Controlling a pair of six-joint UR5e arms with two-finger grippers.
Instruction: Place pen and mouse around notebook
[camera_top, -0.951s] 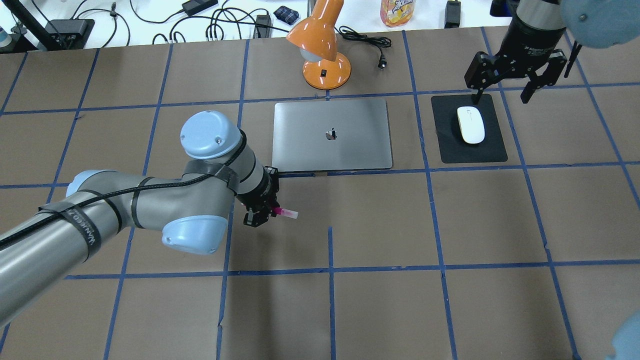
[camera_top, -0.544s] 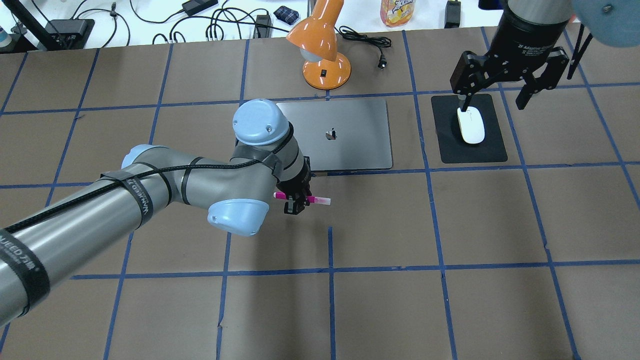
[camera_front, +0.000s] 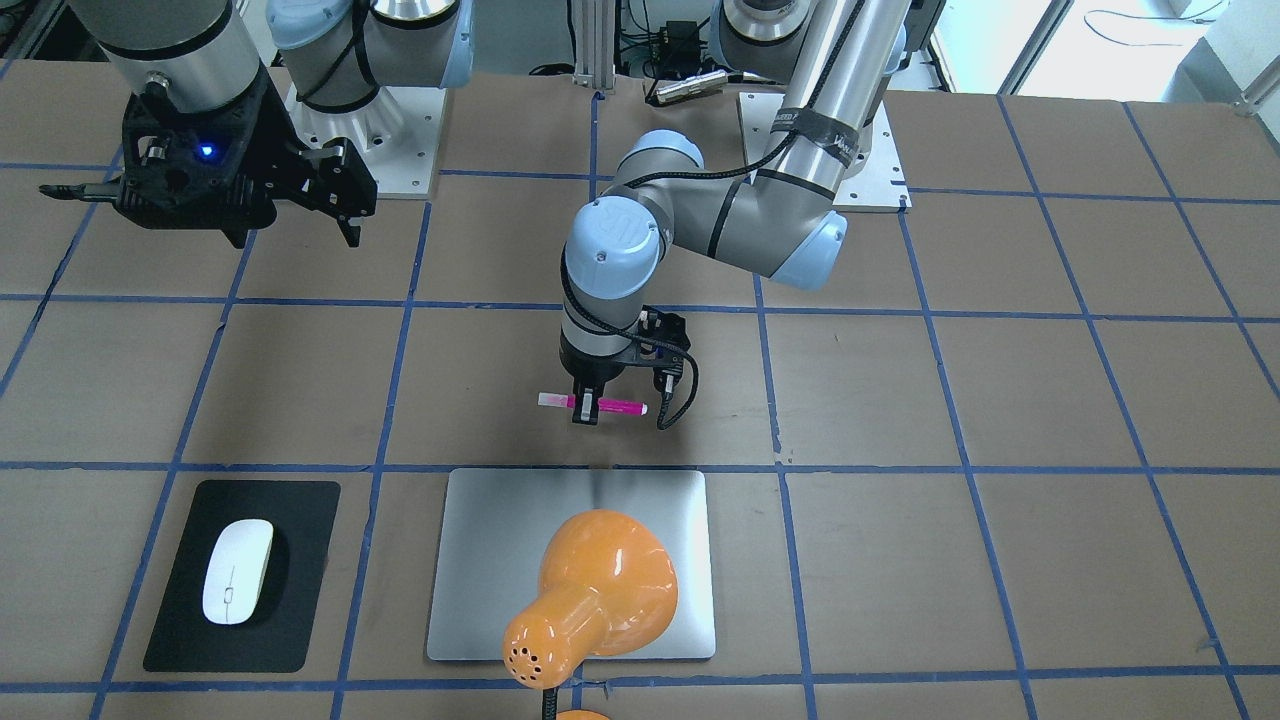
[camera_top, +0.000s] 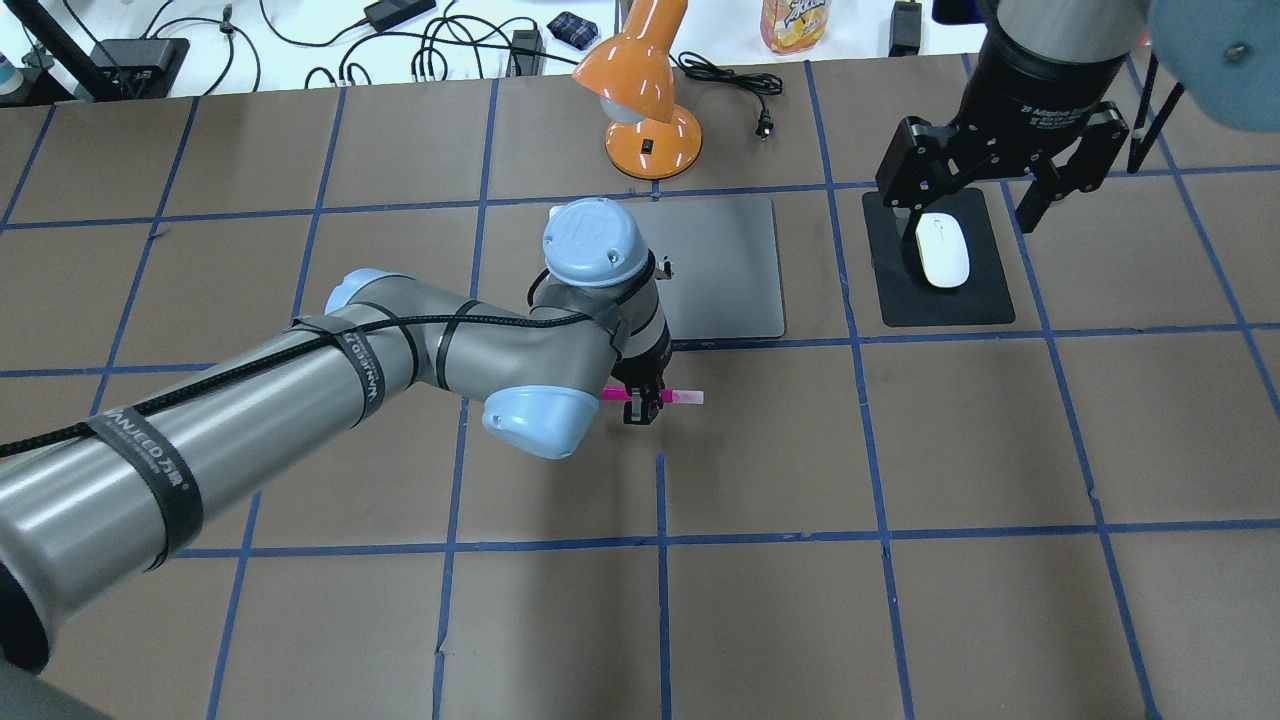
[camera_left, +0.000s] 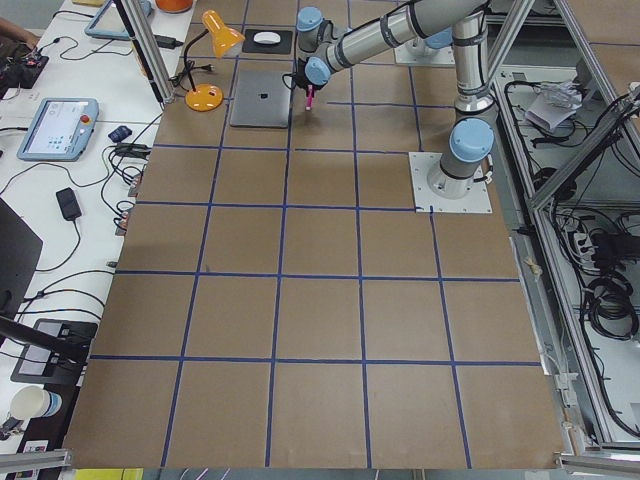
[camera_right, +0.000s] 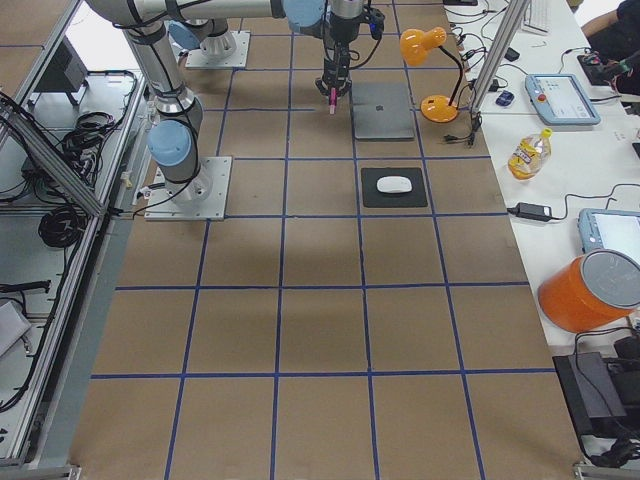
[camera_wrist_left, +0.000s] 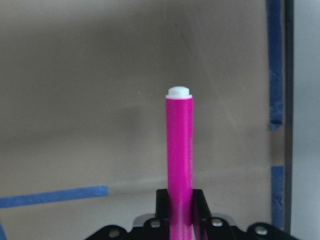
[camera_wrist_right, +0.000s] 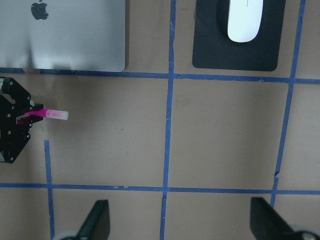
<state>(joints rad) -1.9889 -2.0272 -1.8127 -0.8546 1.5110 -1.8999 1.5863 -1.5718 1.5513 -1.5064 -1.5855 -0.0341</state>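
Observation:
A magenta pen (camera_top: 668, 396) with white ends lies level in my left gripper (camera_top: 640, 410), which is shut on it just above the table, in front of the near edge of the silver notebook (camera_top: 725, 270). The left wrist view shows the pen (camera_wrist_left: 179, 160) sticking out between the fingers. The front view shows the same: pen (camera_front: 620, 407), left gripper (camera_front: 585, 412), notebook (camera_front: 480, 560). The white mouse (camera_top: 942, 250) rests on a black mat to the notebook's right. My right gripper (camera_top: 965, 200) hangs open high over the table in front of the mouse, holding nothing. From its wrist camera the mouse (camera_wrist_right: 244, 22) sits far below.
An orange desk lamp (camera_top: 645, 90) stands behind the notebook, its shade hiding part of the lid in the front view. The black mat (camera_top: 945, 305) lies under the mouse. Cables and a bottle (camera_top: 795, 25) line the white bench at the back. Blue tape squares cover the brown table.
My left arm has swung right with the pen, from left of the notebook's corner to its near edge. The right gripper has risen over the table in front of the mouse, still open.

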